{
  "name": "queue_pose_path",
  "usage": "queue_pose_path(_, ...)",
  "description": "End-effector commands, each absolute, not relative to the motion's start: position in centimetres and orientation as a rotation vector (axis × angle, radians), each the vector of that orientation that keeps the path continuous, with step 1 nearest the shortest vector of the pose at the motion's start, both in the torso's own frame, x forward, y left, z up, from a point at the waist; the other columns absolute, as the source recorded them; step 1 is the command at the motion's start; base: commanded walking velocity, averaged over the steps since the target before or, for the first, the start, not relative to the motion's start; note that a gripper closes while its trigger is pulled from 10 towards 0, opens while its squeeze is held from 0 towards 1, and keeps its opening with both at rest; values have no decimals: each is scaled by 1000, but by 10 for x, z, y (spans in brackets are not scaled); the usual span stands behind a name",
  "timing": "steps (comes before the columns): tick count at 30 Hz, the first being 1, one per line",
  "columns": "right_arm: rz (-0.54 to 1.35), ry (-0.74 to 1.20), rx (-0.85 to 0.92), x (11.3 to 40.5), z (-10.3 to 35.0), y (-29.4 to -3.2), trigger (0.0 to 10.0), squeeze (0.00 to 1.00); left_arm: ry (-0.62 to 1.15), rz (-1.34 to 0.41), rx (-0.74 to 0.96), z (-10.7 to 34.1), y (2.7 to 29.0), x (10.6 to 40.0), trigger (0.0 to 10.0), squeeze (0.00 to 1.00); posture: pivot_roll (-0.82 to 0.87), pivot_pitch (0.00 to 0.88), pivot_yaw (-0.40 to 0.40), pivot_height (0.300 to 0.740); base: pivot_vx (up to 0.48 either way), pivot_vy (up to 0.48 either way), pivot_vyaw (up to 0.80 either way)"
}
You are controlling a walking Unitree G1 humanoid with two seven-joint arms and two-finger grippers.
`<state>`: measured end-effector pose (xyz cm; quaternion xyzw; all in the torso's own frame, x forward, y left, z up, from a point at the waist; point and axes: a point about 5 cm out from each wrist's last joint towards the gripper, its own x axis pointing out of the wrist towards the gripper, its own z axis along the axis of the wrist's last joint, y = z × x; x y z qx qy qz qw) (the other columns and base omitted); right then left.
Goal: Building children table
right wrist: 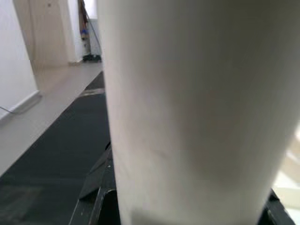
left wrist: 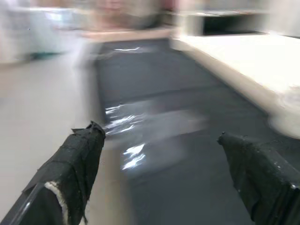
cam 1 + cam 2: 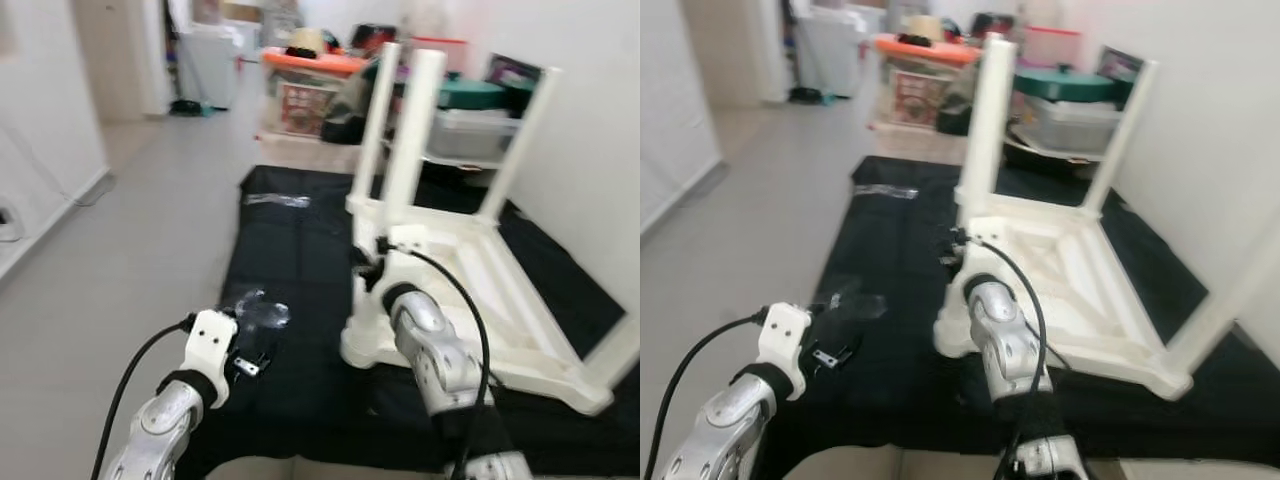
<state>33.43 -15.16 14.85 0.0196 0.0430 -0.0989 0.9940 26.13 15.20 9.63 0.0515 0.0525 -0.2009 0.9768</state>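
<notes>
The white children table (image 3: 470,270) lies upside down on the black mat (image 3: 290,290) — legs up. The right gripper (image 3: 366,268) clamps one leg (image 3: 410,150); the left gripper (image 2: 164,154) hangs wide open, empty.

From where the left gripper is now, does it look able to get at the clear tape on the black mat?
Probably yes: the left gripper hangs open just above the clear tape, with only bare black mat between them.
</notes>
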Motion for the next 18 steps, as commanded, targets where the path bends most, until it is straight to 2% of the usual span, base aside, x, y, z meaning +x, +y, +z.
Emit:
queue_pose_path(1, -252, 235, 12, 324, 113, -156, 0, 0, 136, -424, 98, 90, 149, 260, 10000, 0, 35, 0, -93, 740, 0, 0, 0)
queue_pose_path(13, -374, 240, 63, 325, 114, -156, 0, 0, 133, -424, 105, 91, 148, 263, 10000, 0, 36, 0, -96, 740, 0, 0, 0)
queue_pose_path(18, -490, 227, 58, 322, 116, -161, 0, 0, 130, -414, 114, 90, 150, 263, 10000, 0, 38, 0, -98, 740, 0, 0, 0)
